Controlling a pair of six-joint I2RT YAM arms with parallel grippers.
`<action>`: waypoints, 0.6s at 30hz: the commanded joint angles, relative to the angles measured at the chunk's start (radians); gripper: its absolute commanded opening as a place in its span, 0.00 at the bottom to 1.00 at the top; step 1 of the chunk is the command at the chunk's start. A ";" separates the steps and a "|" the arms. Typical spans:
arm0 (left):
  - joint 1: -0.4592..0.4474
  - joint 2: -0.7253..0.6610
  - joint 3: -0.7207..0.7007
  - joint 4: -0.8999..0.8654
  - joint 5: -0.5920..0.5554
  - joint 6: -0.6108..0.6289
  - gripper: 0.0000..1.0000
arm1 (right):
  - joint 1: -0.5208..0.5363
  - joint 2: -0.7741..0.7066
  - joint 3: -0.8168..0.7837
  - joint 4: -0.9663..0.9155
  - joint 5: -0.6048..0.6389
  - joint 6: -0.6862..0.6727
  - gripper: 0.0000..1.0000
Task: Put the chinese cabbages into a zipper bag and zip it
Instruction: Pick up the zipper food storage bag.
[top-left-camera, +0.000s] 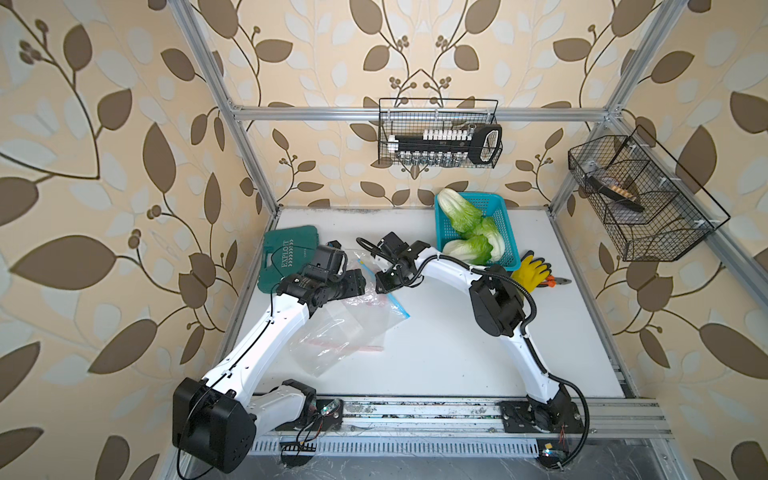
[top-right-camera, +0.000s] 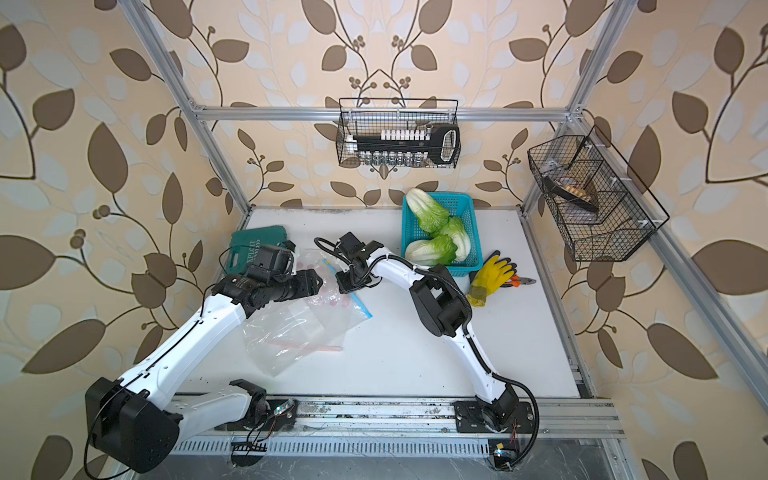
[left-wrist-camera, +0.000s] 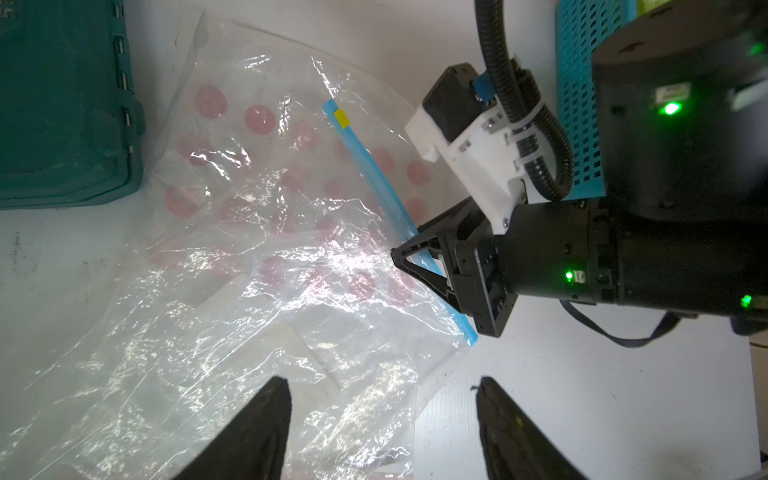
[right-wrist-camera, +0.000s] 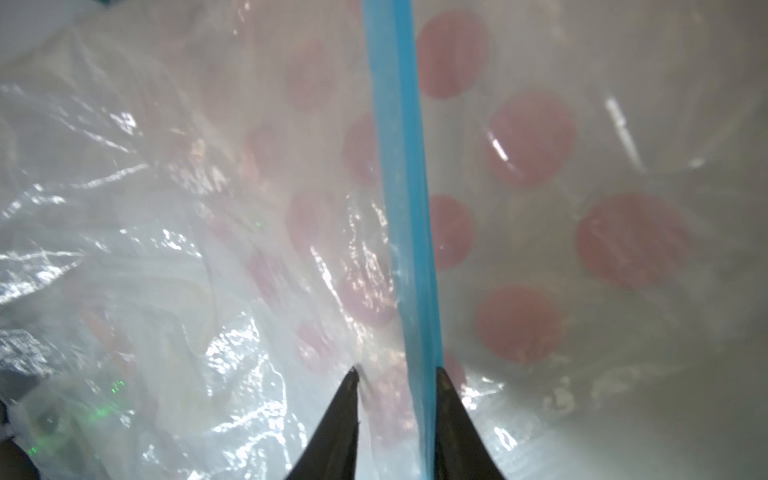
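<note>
Three chinese cabbages with white stalks and green tops lie in a blue basket at the back of the table. A clear zipper bag with pink dots and a blue zip strip lies crumpled at centre left. My right gripper is closing on the bag's blue-edged rim. Just left of it, my left gripper hovers open over the bag's edge, holding nothing.
A green tool case lies left of the bag. Right of the basket lie a yellow glove and pliers. Wire baskets hang on the back and right walls.
</note>
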 joint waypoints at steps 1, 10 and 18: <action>0.003 0.005 0.028 0.003 0.010 -0.004 0.71 | 0.004 -0.089 -0.047 0.039 -0.098 0.044 0.08; 0.001 0.094 0.342 -0.210 0.164 0.036 0.80 | -0.053 -0.478 -0.376 0.199 -0.212 0.173 0.00; -0.168 0.324 0.588 -0.212 0.265 -0.030 0.86 | -0.067 -0.770 -0.589 0.156 -0.048 0.193 0.00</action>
